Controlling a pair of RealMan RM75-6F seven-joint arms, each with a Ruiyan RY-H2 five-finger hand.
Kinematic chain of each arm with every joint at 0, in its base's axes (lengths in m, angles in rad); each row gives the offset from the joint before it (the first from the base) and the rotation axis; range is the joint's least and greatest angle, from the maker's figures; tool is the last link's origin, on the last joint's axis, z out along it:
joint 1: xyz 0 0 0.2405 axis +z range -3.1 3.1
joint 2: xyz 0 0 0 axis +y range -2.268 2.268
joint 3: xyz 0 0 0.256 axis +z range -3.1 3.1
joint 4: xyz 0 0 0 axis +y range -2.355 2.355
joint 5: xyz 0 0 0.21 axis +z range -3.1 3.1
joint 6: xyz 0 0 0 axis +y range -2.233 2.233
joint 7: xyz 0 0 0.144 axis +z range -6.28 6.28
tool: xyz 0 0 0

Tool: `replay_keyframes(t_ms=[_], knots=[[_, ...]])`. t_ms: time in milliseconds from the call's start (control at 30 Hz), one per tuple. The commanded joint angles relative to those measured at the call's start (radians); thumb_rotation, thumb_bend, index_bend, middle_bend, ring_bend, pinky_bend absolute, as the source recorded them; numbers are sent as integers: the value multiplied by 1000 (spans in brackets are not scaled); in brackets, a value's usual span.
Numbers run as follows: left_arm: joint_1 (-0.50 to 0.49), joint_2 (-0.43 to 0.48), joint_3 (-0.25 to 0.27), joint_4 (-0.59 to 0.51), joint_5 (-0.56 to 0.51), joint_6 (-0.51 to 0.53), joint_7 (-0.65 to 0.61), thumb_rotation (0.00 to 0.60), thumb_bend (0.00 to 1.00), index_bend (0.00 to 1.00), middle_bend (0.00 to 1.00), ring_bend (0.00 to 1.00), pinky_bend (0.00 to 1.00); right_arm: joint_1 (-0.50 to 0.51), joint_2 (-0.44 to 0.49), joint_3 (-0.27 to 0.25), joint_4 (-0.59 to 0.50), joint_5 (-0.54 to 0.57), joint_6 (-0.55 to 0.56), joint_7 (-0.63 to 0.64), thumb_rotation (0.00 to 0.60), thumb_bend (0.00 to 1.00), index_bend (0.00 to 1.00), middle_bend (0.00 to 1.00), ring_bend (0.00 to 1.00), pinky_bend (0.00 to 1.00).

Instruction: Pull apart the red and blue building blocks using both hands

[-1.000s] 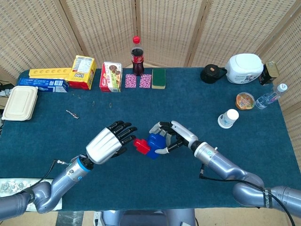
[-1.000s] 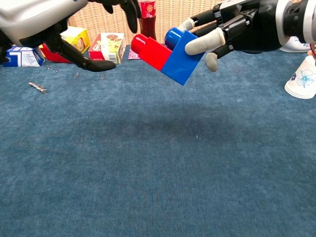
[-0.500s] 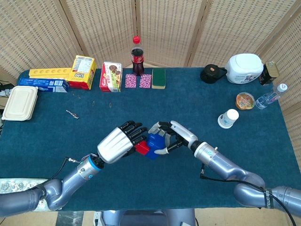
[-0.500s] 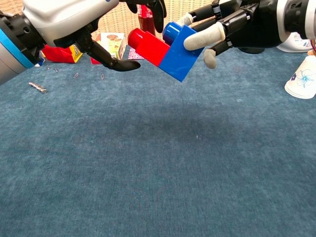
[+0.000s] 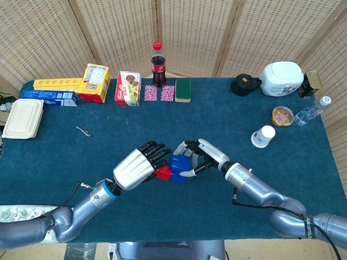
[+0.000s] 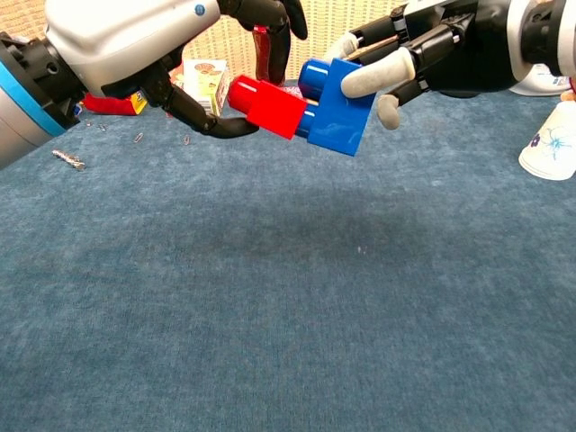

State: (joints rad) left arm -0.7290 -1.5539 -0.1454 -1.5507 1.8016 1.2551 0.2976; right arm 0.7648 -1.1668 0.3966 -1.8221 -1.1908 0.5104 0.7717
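Note:
The red block [image 5: 162,173] [image 6: 265,103] and blue block [image 5: 178,165] [image 6: 337,112] hang joined above the middle of the blue table cloth [image 5: 179,216]. My right hand [image 5: 198,157] [image 6: 432,54] grips the blue block from the right, thumb across its front. My left hand [image 5: 133,168] [image 6: 117,36] closes on the red block from the left, with its thumb under the block and its fingers curled over the top. In the chest view the pair lies nearly level, and blue studs show in a narrow gap where the two blocks meet.
Along the far edge stand a cola bottle [image 5: 158,65], snack boxes [image 5: 128,88], a yellow box [image 5: 96,82] and a green sponge [image 5: 182,90]. A paper cup [image 5: 264,136] [image 6: 549,139] and a water bottle [image 5: 312,112] are at right. A white lunch box [image 5: 23,118] lies far left.
My left hand moved right and closed around the red block. The block pair turned from tilted to nearly level, and a small gap opened at the joint.

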Motion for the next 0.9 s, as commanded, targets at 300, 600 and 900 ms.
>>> replay_keyframes(t_ms=[300, 600, 900], knots=[[-6, 11, 6, -5, -3, 10, -3, 600, 296, 621, 324, 274, 333, 6, -3, -10, 11, 14, 8, -7, 600, 212, 536, 567, 699, 604], [24, 67, 43, -28, 22, 52, -8, 600, 293, 621, 325, 274, 333, 6, 7, -20, 42, 21, 7, -18, 600, 212, 537, 568, 698, 604], [141, 254, 152, -93, 19, 112, -18, 600, 294, 620, 325, 274, 333, 20, -84, -111, 122, 27, 112, -252, 600, 212, 540, 572, 693, 588]])
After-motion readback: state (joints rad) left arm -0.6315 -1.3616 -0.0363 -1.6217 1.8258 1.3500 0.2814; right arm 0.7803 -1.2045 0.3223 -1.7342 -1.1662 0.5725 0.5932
